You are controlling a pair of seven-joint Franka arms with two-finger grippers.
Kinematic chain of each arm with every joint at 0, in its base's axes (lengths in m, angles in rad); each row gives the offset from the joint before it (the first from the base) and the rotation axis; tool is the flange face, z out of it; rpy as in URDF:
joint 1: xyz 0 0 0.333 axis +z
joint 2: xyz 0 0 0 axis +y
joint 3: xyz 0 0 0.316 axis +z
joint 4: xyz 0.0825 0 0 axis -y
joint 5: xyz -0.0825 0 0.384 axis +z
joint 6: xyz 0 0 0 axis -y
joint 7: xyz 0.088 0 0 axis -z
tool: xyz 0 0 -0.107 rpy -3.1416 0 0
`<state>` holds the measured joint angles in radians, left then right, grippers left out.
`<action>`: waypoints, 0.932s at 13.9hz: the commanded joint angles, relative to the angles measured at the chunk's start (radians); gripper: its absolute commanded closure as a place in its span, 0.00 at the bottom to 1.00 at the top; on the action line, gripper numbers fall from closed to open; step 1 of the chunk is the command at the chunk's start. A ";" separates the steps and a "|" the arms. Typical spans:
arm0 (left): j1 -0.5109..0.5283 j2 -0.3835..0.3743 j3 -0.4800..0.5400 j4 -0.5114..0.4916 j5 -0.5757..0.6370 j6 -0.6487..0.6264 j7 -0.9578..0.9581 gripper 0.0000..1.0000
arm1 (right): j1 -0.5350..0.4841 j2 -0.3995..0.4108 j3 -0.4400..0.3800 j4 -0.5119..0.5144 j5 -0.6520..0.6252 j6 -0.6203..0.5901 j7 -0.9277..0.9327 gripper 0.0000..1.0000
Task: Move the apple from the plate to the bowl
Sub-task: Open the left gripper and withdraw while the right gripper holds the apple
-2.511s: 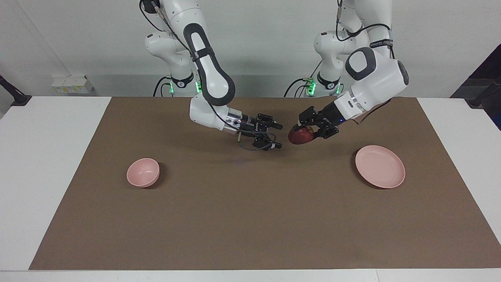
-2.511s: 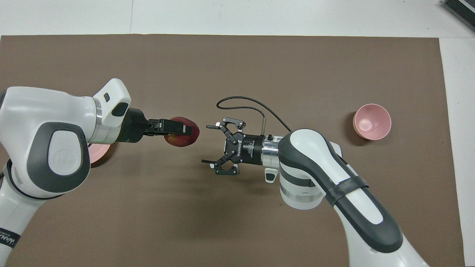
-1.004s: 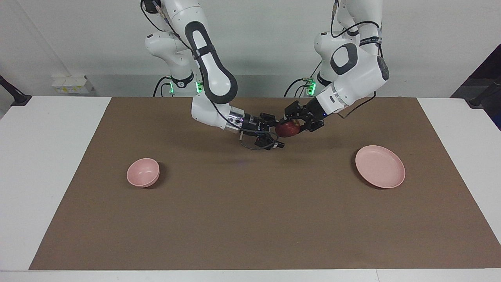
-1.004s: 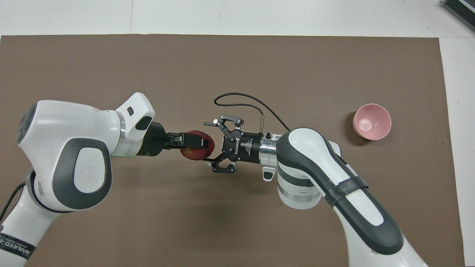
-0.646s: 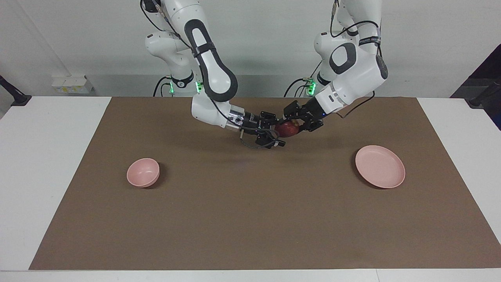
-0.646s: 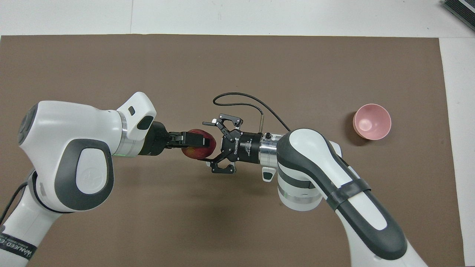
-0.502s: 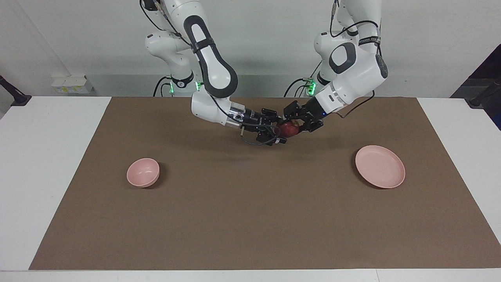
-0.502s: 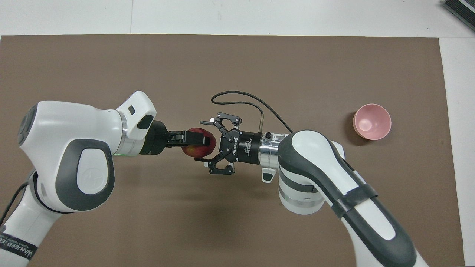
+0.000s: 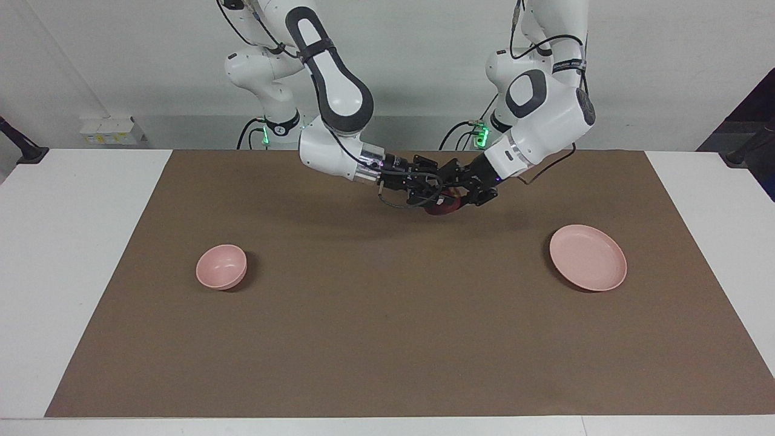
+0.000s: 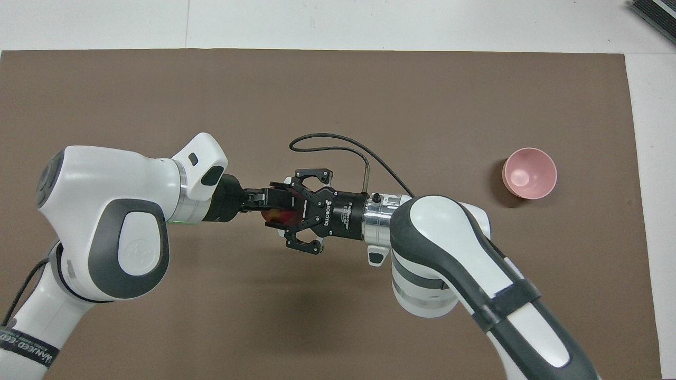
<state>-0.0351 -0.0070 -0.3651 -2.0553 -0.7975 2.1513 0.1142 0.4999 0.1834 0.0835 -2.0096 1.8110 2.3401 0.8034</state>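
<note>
Apple (image 9: 440,208) (image 10: 279,215) hung mid-air over the middle of the brown surface (image 9: 387,339), mostly hidden between two grippers meeting. Left gripper (image 9: 458,195) (image 10: 274,203) reached in slanting steeply down from the plate's end, jaws clamped on the apple. Right gripper (image 9: 427,192) (image 10: 296,214) reached in level from the bowl's end, jaws around the same apple; can't tell whether they gripped it. Plate (image 9: 588,257) sat empty. Bowl (image 9: 221,266) (image 10: 529,173) sat empty, well apart.
</note>
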 commanded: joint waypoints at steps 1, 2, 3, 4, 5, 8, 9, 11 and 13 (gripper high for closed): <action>-0.019 -0.024 0.006 -0.022 0.000 -0.002 -0.019 1.00 | -0.009 0.008 0.002 0.017 -0.030 0.047 0.010 1.00; -0.019 -0.024 0.006 -0.022 0.000 -0.002 -0.019 1.00 | -0.009 0.010 0.002 0.017 -0.039 0.051 0.019 0.69; -0.019 -0.025 0.006 -0.022 0.000 -0.005 -0.019 1.00 | -0.009 0.011 0.002 0.017 -0.045 0.054 0.034 0.23; -0.019 -0.024 0.006 -0.022 0.000 -0.005 -0.019 1.00 | -0.009 0.014 0.002 0.018 -0.051 0.065 0.061 0.12; -0.019 -0.024 0.006 -0.019 0.000 -0.005 -0.019 1.00 | -0.004 0.016 0.002 0.018 -0.077 0.091 0.077 0.09; -0.019 -0.022 0.006 -0.017 0.000 -0.005 -0.019 1.00 | 0.039 0.025 0.002 0.014 -0.125 0.221 0.085 0.09; -0.019 -0.022 0.006 -0.016 0.000 -0.004 -0.019 1.00 | 0.037 0.024 0.002 0.011 -0.125 0.222 0.083 0.16; -0.019 -0.022 0.006 -0.016 0.000 -0.002 -0.019 1.00 | 0.058 0.024 0.001 0.012 -0.128 0.228 0.070 0.92; -0.019 -0.021 0.006 -0.016 0.000 -0.002 -0.019 1.00 | 0.060 0.028 0.001 0.018 -0.136 0.228 0.073 1.00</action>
<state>-0.0370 0.0020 -0.3685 -2.0577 -0.7949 2.1625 0.1137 0.5547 0.1897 0.0846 -2.0095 1.7055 2.5351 0.8780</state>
